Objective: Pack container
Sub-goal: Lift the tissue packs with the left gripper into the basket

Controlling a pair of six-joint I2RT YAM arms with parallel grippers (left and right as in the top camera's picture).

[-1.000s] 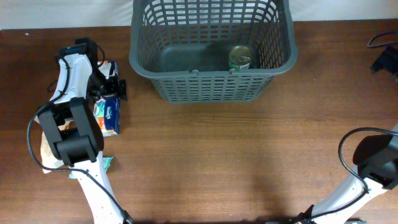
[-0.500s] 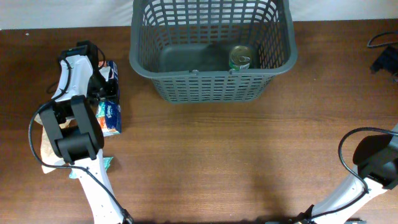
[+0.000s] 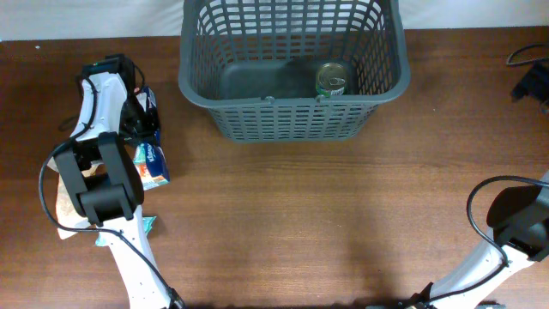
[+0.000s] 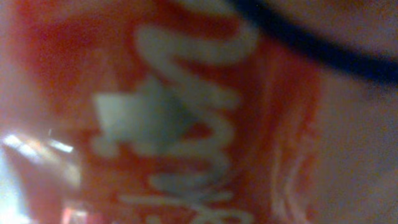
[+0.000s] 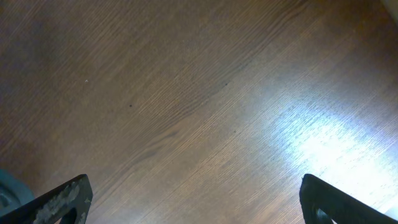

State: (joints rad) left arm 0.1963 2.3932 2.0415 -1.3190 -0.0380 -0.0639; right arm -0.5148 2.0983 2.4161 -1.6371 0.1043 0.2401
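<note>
The container (image 3: 292, 93), a large dark grey lattice basket, stands at the table's far middle. It holds a tin can (image 3: 331, 80) at its right side. Left of the basket, my left gripper (image 3: 142, 112) is down at the table, shut on a tissue pack (image 3: 149, 98). That packet's red wrapper with white lettering (image 4: 186, 124) fills the left wrist view, blurred, and hides the fingers. My right gripper (image 5: 199, 199) is open over bare wood, with nothing between its dark fingertips (image 5: 62, 196).
The orange and teal tissue pack (image 3: 151, 164) is held in the left gripper. A tan packet (image 3: 63, 206) and a teal packet (image 3: 147, 225) lie by the left arm's base. The right arm (image 3: 515, 219) stands at the table's right edge.
The left gripper's jaws went from wide open to closed on the tissue pack. The tissue pack in its grip tilted slightly. The right arm has not moved.
</note>
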